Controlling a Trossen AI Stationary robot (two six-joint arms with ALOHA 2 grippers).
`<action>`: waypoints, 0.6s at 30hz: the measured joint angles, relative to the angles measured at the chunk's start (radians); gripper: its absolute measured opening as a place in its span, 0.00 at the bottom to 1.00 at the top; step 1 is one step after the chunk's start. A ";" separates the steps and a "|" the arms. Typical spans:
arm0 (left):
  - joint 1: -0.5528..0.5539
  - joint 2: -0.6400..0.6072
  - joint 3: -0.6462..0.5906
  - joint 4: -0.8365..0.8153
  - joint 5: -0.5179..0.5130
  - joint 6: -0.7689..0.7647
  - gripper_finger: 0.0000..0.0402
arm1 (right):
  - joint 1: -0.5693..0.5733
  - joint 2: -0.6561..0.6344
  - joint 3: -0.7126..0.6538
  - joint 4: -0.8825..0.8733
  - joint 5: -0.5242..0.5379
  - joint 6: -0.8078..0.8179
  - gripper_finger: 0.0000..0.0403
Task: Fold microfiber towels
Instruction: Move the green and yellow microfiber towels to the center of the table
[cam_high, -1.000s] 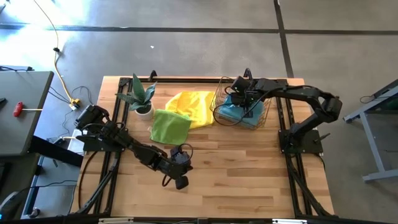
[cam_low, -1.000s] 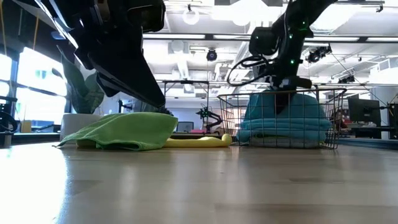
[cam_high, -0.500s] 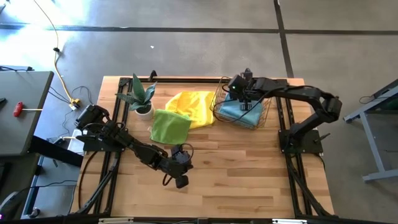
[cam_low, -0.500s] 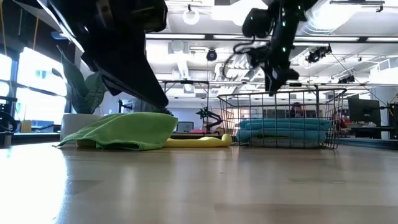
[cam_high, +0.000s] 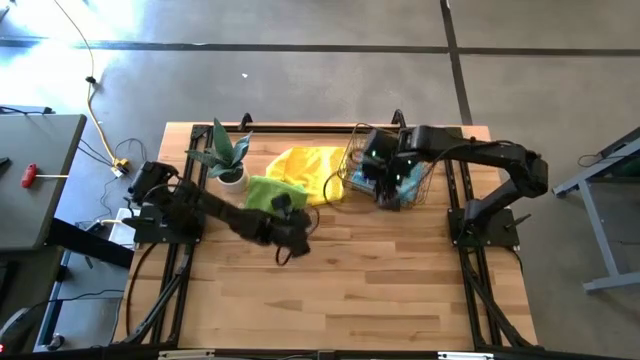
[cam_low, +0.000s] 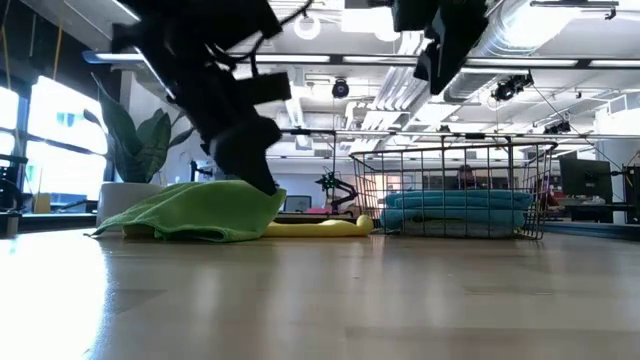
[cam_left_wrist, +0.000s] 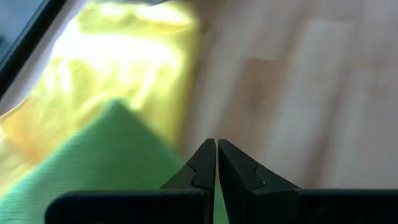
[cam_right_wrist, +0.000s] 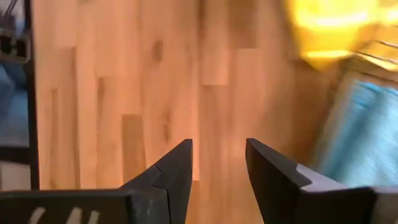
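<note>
The limp lime-green microfiber towel (cam_high: 268, 196) lies left of centre in the high view, overlapping the rumpled yellow microfiber towel (cam_high: 310, 168). It looks light and floppy, best pinched at a corner. The left gripper (cam_high: 297, 235), pressed together, hovers just beside it. The right gripper (cam_right_wrist: 217, 163), spread and empty, hangs over the wire mesh basket (cam_high: 352, 160) holding the folded teal-blue towel (cam_low: 458, 212).

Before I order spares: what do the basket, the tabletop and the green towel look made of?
Basket: thin wire grid, probably metal; you see through it.
Tabletop: joined light wood strips with visible grain, smooth, slightly glossy.
Green towel: soft matte cloth, likely microfiber; it slumps in rounded folds.
</note>
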 joint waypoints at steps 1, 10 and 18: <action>0.026 0.000 0.000 -0.011 -0.001 0.000 0.02 | 0.031 0.000 0.000 0.002 -0.009 0.001 0.35; 0.201 0.004 0.000 -0.107 0.043 -0.051 0.02 | 0.300 0.000 0.000 0.103 0.188 0.023 0.35; 0.174 0.082 -0.026 -0.157 0.210 -0.205 0.02 | 0.462 0.000 0.000 0.241 0.273 0.060 0.35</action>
